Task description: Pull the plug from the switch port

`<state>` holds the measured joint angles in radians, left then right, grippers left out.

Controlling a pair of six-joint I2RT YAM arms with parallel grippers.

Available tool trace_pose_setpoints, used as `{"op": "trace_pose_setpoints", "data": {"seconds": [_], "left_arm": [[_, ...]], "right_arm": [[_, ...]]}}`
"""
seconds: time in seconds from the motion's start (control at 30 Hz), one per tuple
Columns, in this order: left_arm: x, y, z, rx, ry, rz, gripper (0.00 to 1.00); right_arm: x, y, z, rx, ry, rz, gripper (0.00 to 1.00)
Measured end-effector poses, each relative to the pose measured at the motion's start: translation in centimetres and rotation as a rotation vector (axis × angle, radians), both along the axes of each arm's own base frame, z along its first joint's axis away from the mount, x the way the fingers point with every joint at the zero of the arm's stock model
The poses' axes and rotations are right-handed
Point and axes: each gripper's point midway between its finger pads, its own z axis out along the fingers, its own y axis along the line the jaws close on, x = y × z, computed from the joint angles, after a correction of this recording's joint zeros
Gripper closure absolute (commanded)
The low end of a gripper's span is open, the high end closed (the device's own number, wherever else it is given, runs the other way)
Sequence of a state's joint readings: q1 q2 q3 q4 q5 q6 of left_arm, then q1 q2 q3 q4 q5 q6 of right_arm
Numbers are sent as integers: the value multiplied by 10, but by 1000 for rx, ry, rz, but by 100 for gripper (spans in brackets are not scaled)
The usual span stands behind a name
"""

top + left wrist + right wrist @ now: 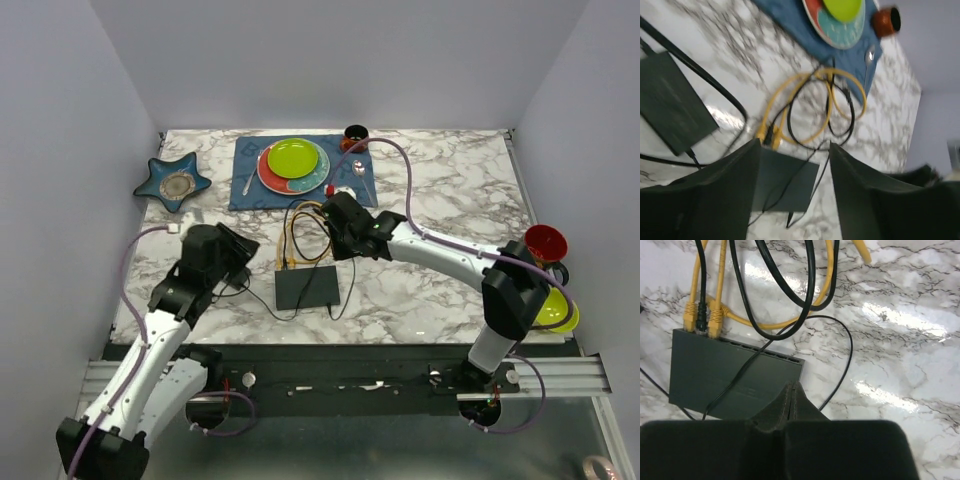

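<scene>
The flat black switch (307,287) lies at the table's near middle, sockets along its far edge. Two yellow plugs (689,319) and one black plug (701,322) sit side by side in the ports at its left end; their cables (300,225) loop away over the table. A thin black cord crosses the switch top (735,385). My right gripper (792,389) is shut and empty, hovering over the switch's right part, apart from the plugs. My left gripper (792,145) is open and empty, left of the switch (785,185), next to the black power brick (670,105).
A blue placemat (250,180) with stacked plates and a green plate (292,157) lies at the back. A blue star dish (173,182) is at the back left, a brown cup (355,135) at the mat's back right corner, a red cup (545,243) and a yellow-green bowl (558,312) at the right edge.
</scene>
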<state>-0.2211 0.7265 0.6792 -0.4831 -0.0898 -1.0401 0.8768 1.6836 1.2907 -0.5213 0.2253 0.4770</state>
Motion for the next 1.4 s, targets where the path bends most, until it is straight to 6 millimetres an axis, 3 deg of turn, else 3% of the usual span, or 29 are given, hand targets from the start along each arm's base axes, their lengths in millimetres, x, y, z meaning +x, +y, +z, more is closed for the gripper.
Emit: {"op": "trace_pose_setpoints", "data": {"seconds": [0.1, 0.2, 0.3, 0.37, 0.43, 0.7, 1.0, 1.27, 1.4], "left_arm": [[-15, -41, -34, -7, 74, -132, 68], [-32, -61, -69, 10, 162, -203, 78], [-41, -65, -86, 20, 191, -213, 81], [-42, -69, -88, 26, 188, -219, 88], [-41, -75, -91, 30, 191, -230, 90], [-58, -77, -135, 80, 318, -240, 99], [-80, -86, -144, 80, 336, -296, 100], [-89, -120, -145, 35, 317, -369, 100], [-90, -123, -145, 23, 318, -370, 100]], "right_arm": [[6, 5, -12, -25, 15, 1, 99], [19, 17, -10, -17, 2, 3, 99], [27, 25, -4, -2, -13, 3, 99], [30, 27, -3, 7, -17, 0, 99], [32, 27, -5, 7, -14, -3, 99], [22, 17, -41, -48, 45, -11, 99], [16, 11, -71, -90, 95, -27, 99], [15, 9, -91, -101, 115, -38, 99], [16, 8, -96, -87, 110, -50, 99]]}}
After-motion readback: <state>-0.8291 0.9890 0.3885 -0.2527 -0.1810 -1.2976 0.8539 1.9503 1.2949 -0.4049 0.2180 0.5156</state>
